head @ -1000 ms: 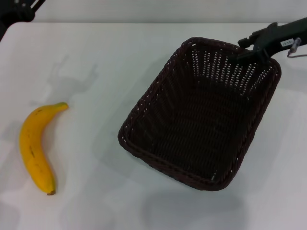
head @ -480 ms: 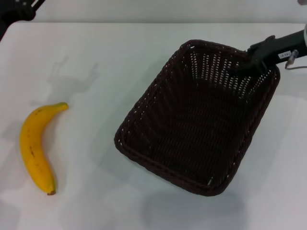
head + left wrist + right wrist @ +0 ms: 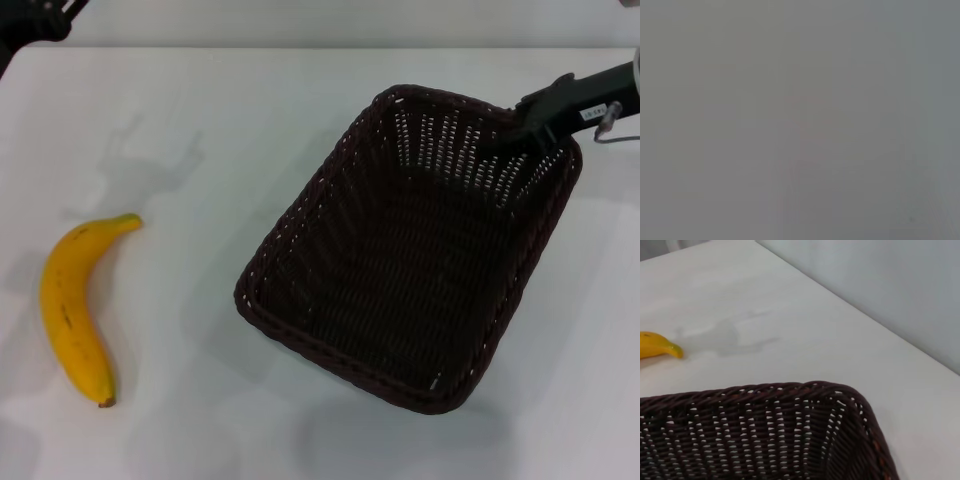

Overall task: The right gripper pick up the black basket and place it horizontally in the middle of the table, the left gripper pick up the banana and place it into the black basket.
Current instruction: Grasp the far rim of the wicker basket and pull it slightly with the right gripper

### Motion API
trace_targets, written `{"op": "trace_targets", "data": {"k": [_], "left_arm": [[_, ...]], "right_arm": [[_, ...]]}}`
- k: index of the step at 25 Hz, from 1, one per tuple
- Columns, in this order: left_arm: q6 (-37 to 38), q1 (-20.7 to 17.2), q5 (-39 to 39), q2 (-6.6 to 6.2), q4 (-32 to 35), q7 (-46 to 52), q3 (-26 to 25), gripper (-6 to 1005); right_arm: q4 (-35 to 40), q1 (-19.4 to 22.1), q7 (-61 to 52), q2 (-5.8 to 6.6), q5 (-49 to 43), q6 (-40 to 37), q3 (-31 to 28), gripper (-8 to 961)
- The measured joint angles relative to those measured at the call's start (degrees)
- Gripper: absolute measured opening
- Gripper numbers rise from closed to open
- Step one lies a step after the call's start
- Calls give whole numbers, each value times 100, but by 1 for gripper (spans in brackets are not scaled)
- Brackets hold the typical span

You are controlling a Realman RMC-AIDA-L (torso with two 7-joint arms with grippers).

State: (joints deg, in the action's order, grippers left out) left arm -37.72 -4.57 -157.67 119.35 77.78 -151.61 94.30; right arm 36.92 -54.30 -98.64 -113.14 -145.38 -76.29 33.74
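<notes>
Right gripper (image 3: 508, 128) sits at the far right corner of the black basket (image 3: 410, 245) — its fingers are still open at the braided rim there, starting to close, and the basket body extends from them at an angle across the table (image 3: 250, 120). Banana (image 3: 72, 305) lies flat well apart from those fingers, beyond the basket's opposite side. Left gripper (image 3: 30, 20) is parked at the far left corner — its fingers are wide open.
</notes>
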Motion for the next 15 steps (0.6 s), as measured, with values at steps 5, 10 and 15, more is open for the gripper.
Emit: {"op": "trace_targets", "data": {"k": [5,10,15], "left_arm": [[1,0,0,0,0,0,0,876],[8,0,0,0,-5,0,0,876],[4,-7,0,0,-8,0,0,876]], "right_arm": [[53,-13,-92,-4,-14,19,283,376],[122,-19,-186,-9,8,100,704,241],[458,56,-282,-117,-40,74,783,202]]}}
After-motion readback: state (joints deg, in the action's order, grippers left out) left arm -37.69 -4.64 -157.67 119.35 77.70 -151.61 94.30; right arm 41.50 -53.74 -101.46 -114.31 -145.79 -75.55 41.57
